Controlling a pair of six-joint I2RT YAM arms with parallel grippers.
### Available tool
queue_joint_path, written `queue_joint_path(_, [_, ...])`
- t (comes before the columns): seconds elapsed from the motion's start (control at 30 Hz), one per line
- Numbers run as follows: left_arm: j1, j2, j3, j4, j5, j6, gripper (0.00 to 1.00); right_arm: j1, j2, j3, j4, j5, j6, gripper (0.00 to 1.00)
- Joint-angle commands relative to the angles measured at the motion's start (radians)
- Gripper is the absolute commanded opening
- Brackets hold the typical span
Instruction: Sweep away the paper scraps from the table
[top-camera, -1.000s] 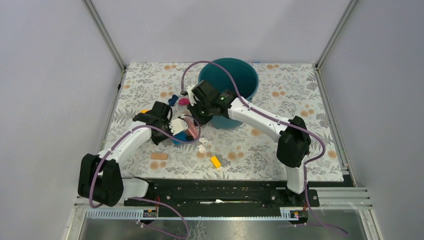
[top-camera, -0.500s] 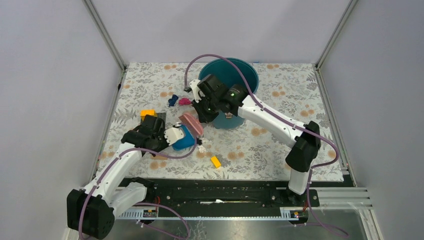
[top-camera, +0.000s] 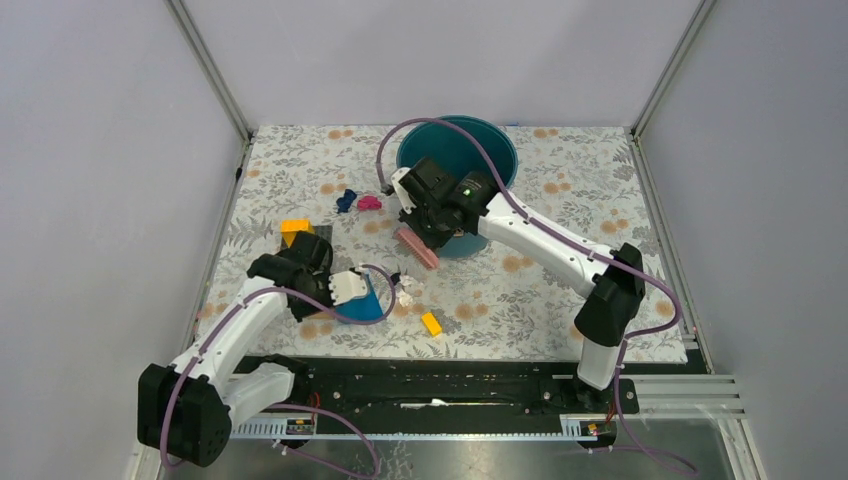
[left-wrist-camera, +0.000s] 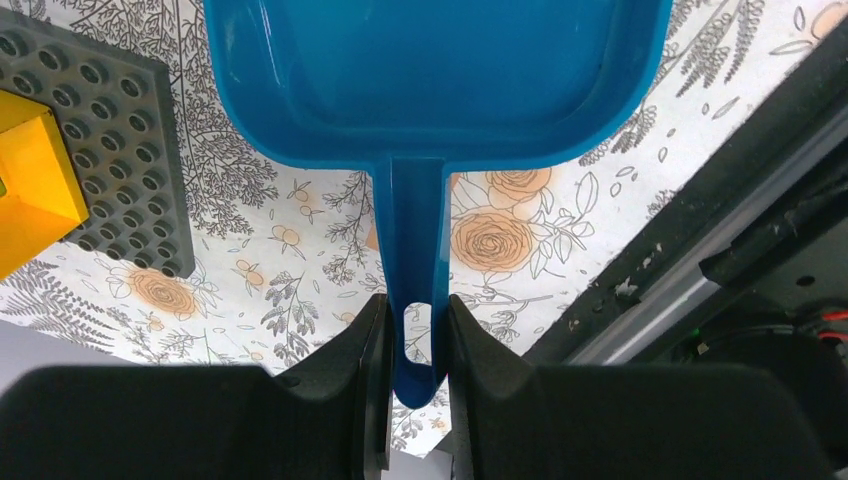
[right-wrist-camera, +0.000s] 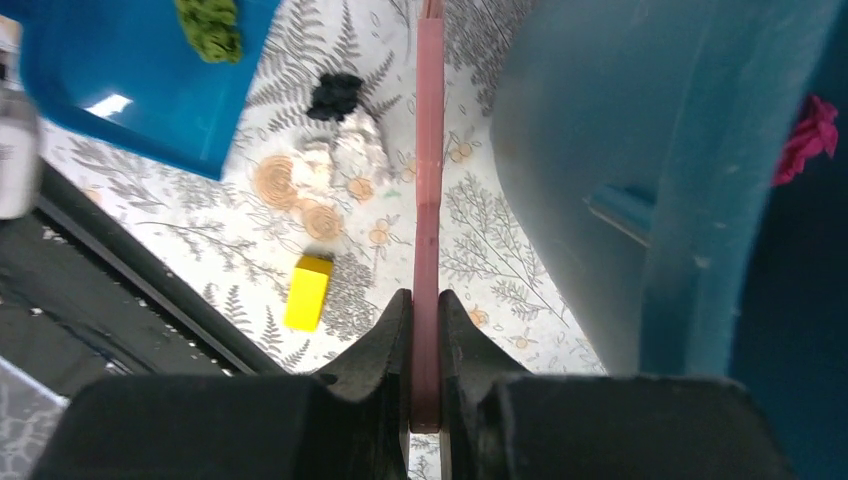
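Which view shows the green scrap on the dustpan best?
Right wrist: the green scrap sits on the blue dustpan, at the frame's top. Left wrist shows only the pan's rear floor and handle, no scrap. Top external has the pan small and partly covered; no scrap can be made out there.

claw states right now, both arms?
left claw: closed on the blue dustpan handle.
right claw: closed on the pink brush handle.

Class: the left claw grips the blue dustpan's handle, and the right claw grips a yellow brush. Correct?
No. The brush in the right claw is pink, not yellow; the right wrist view shows it. The left claw does grip the blue dustpan by its handle.
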Motion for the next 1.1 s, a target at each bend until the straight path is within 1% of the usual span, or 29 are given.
queue_joint_path(0.0, [-0.020,0.020,0.055,-0.051,0.011,0.073,0.00,0.021,-0.021,-0.033,-0.031,0.097,-0.005,0.00])
queue_joint_path(0.17, [-0.041,0.104,0.085,-0.002,0.010,0.020,0.00,0.050,0.033,-0.034,-0.039,0.081,0.061,0.00])
queue_joint_path(0.33, [-0.067,0.168,0.091,0.042,0.001,-0.002,0.00,0.051,0.074,-0.038,-0.037,-0.062,0.125,0.00])
queue_joint_path(0.47, [-0.092,0.222,0.102,0.084,-0.008,-0.032,0.00,0.027,0.100,-0.029,-0.008,-0.147,0.154,0.00])
queue_joint_path(0.57, [-0.119,0.258,0.115,0.108,-0.010,-0.070,0.00,-0.001,0.127,0.016,0.008,-0.217,0.185,0.00])
queue_joint_path(0.7, [-0.141,0.289,0.123,0.156,-0.004,-0.141,0.00,-0.008,0.142,0.085,0.004,-0.272,0.196,0.00])
queue_joint_path(0.8, [-0.141,0.289,0.122,0.193,0.012,-0.180,0.00,-0.009,0.126,0.089,-0.012,-0.247,0.187,0.00])
queue_joint_path(0.97, [-0.141,0.281,0.113,0.234,0.020,-0.202,0.00,-0.008,0.071,0.085,-0.064,-0.126,0.128,0.00])
queue_joint_path(1.07, [-0.141,0.248,0.077,0.250,0.048,-0.196,0.00,-0.013,0.032,0.076,-0.062,-0.132,0.118,0.00])
